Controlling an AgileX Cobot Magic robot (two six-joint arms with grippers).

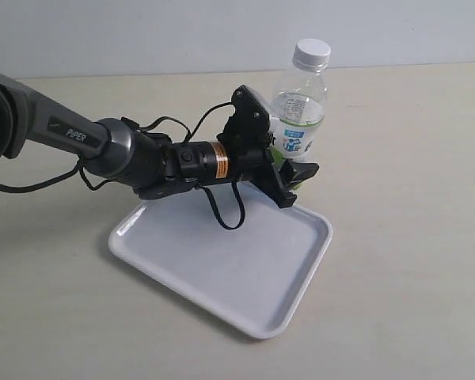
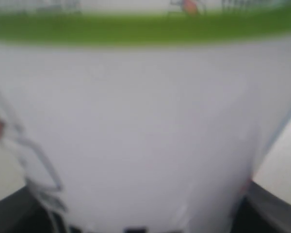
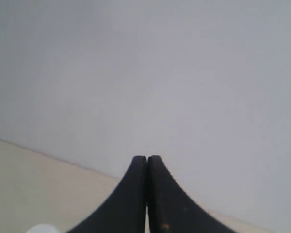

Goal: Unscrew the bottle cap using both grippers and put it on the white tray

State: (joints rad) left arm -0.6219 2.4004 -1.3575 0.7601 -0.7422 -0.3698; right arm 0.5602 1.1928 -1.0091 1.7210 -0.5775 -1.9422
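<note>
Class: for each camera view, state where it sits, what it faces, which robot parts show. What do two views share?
Exterior: off the arms, looking down on the table, white tray and bottle; the left gripper shows, clasping the bottle.
Left wrist: on the left arm, against the bottle's blurred label; dark fingers show.
Right wrist: on the right arm, facing a pale wall beyond the table; shut right gripper shows.
Shared: the bottle, in exterior and left wrist.

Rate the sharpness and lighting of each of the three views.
Exterior view: sharp, with soft even light, mild glare on the glossy white tray and only faint shadows. Left wrist view: badly out of focus, because the bottle label fills the frame too close to the lens. Right wrist view: fairly sharp on the shut right claw, with a plain, featureless wall behind it.
</note>
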